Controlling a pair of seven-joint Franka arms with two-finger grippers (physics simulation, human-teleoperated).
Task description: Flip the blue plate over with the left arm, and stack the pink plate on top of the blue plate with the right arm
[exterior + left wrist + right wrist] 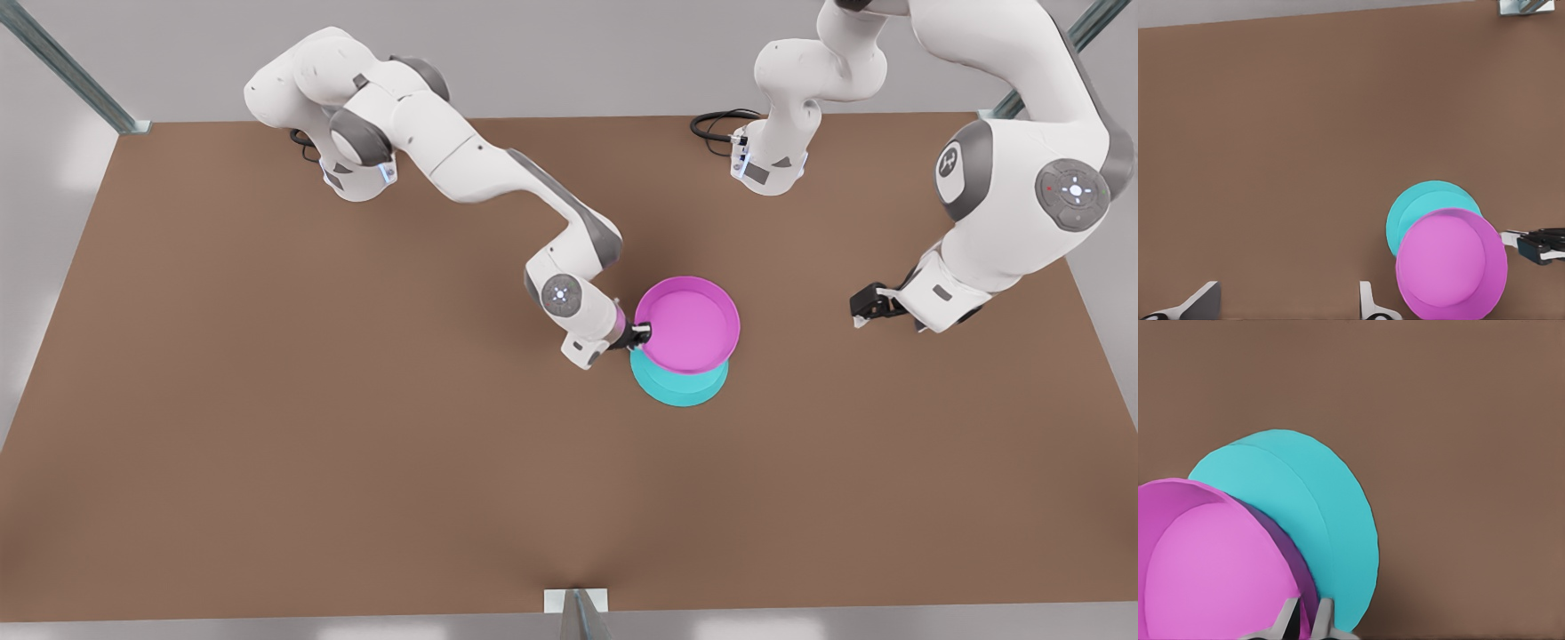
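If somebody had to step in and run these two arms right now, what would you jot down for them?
Right pincer: shut on the rim of the pink plate, holding it over the blue plate.
Left pincer: open, holding nothing, waiting off to the front view's right.
Blue plate: on the table, already flipped, flat base up.
Left to do: lower the pink plate, which sits off-centre, squarely onto the blue one, then let go and pull back.

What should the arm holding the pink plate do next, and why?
Probably slide it a little further over the blue plate, then lower it. The right gripper pinches the pink plate by its rim, and that plate covers only part of the blue one. The left gripper waits off to the side.
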